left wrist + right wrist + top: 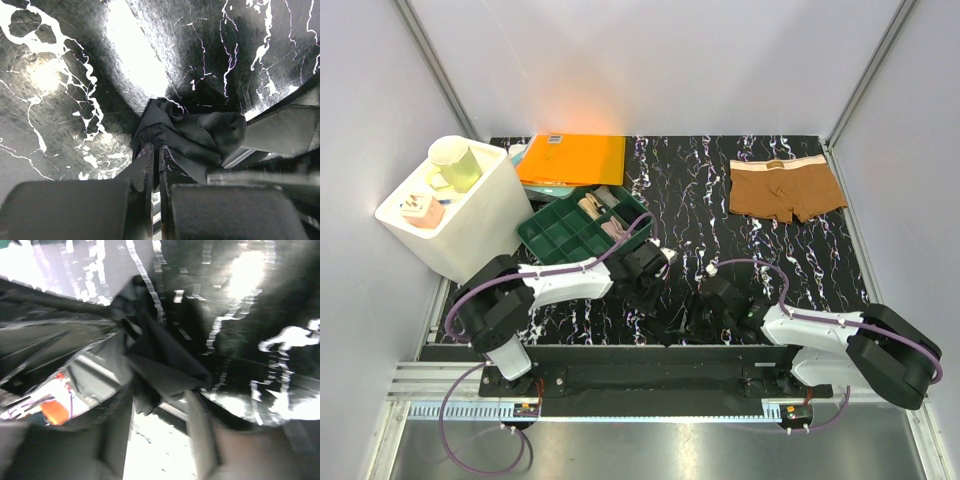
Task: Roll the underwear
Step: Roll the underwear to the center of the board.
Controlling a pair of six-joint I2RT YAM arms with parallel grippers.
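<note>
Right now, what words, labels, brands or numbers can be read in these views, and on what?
None can be read.
The sticker on the orange folder: too small to read.
Waistband of the brown underwear: mark too small to read.
On the black underwear: no lettering shows.

- The left gripper (663, 300) and the right gripper (700, 312) point at each other, close together, low over the black marbled table (720, 200).
- Between their tips lies the black underwear (682, 322) — a dark clump barely distinct from the tabletop.
- The brown underwear (785, 190) lies flat, well beyond the right gripper.
- A green compartment tray (548, 236) sits just beyond the left gripper; farther out are an orange folder (570, 158) and a white bin (490, 218) holding a green cup (457, 163).
</note>
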